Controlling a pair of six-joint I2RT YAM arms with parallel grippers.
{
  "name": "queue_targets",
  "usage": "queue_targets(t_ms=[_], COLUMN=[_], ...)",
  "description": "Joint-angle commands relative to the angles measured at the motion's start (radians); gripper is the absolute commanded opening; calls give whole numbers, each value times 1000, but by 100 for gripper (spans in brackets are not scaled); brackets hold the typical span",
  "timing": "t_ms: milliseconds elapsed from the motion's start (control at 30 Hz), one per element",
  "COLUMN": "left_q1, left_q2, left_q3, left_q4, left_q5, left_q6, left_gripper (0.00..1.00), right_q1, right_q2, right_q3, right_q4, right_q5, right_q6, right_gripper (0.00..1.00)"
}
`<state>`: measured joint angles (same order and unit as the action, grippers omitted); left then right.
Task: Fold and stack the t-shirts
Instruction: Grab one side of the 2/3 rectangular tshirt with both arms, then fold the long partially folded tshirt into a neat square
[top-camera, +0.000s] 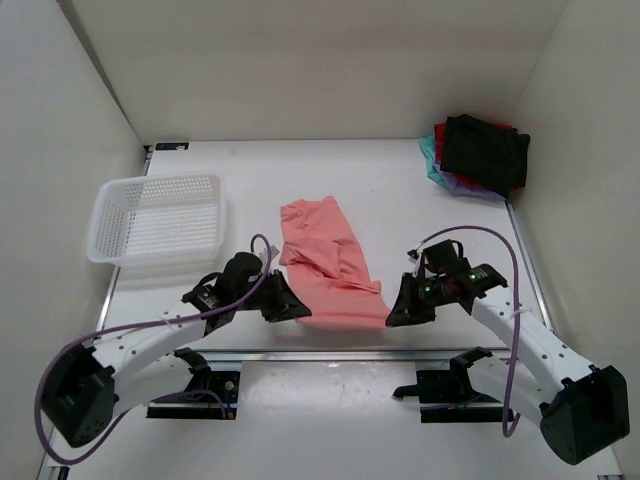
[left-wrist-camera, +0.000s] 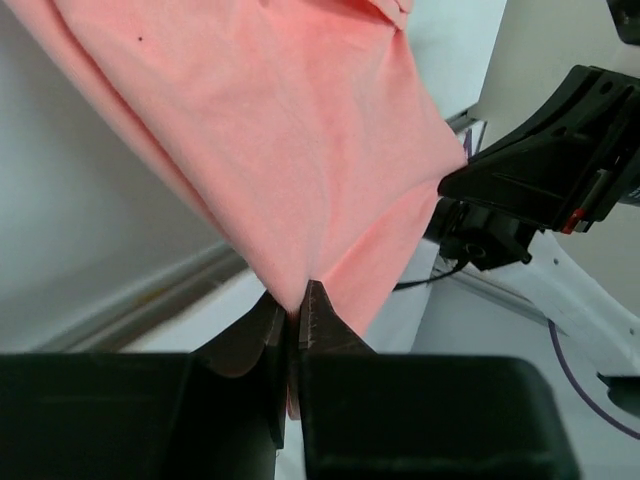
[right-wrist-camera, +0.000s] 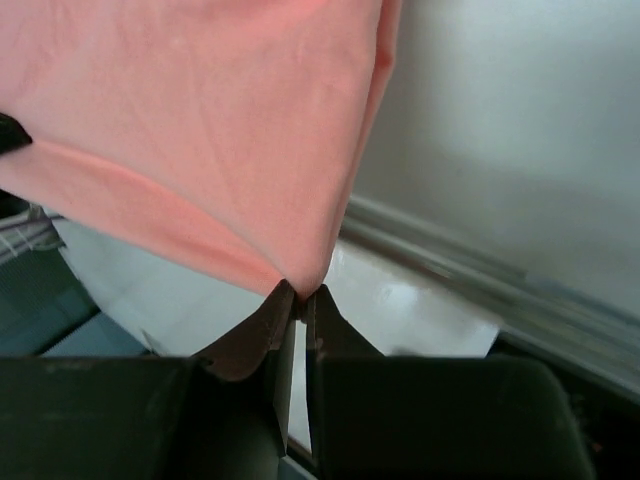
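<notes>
- Currently the left gripper (left-wrist-camera: 293, 312) and right gripper (right-wrist-camera: 300, 293) each pinch a near corner of the salmon-pink t-shirt (top-camera: 322, 262), whose near edge is held up off the table (top-camera: 400, 190) between them.
- Little cloth is caught, so uneven pulling could slip a corner free and skew the fold.

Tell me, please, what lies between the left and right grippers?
The salmon-pink t-shirt: its near edge spans the gap, with the left gripper and right gripper each shut on a corner. The top external view shows it.
</notes>
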<state>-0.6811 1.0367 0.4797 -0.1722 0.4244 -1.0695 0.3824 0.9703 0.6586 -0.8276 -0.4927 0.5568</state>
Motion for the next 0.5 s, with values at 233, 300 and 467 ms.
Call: queue_targets(t_ms=[233, 300, 467], left_q1=[107, 176, 278], left_q2=[-210, -169, 8], left_q3=[-93, -61, 124], left_q4=[-230, -234, -234], left_q5=[-12, -3, 34], left_q6=[-66, -26, 71], left_gripper=[0, 0, 0], right_q1=[12, -20, -46], right_q2=[83, 151, 428], right_q3=[174, 229, 542], right_q4=[-180, -182, -186], right_q5=[11, 13, 26], right_q6=[-83, -124, -215], right_gripper=[0, 0, 0])
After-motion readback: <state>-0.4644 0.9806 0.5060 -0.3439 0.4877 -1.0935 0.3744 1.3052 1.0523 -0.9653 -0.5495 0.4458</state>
